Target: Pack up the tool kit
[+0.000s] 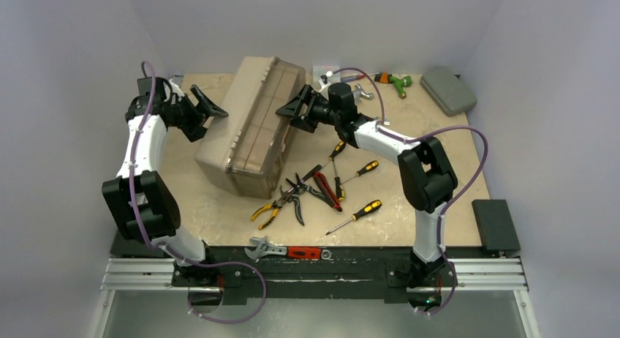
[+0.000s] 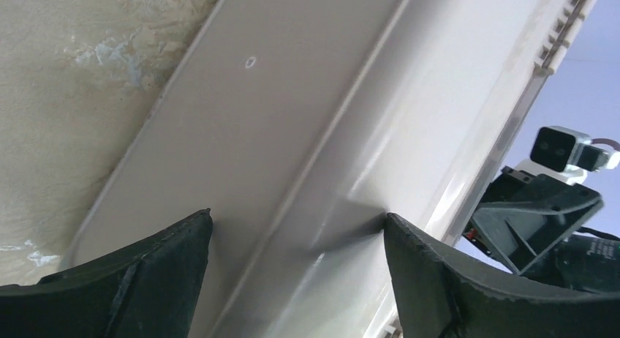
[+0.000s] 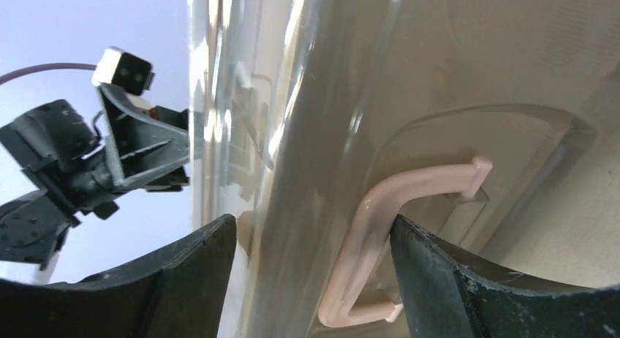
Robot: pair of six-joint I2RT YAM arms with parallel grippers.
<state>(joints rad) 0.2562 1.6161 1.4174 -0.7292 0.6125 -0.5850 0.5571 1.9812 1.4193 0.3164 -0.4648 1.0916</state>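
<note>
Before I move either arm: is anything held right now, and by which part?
Nothing is clamped. The left gripper and right gripper stand open on opposite sides of the toolbox; its pink handle lies between the right fingers, ungripped.

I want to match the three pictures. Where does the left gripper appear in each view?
Top external: the left gripper is upper left, at the left side of the toolbox.
Left wrist: its own fingers are at the bottom edge, jaws apart.
Right wrist: far left, beyond the toolbox.
Shared landmark: the tan toolbox, in all three.
</note>
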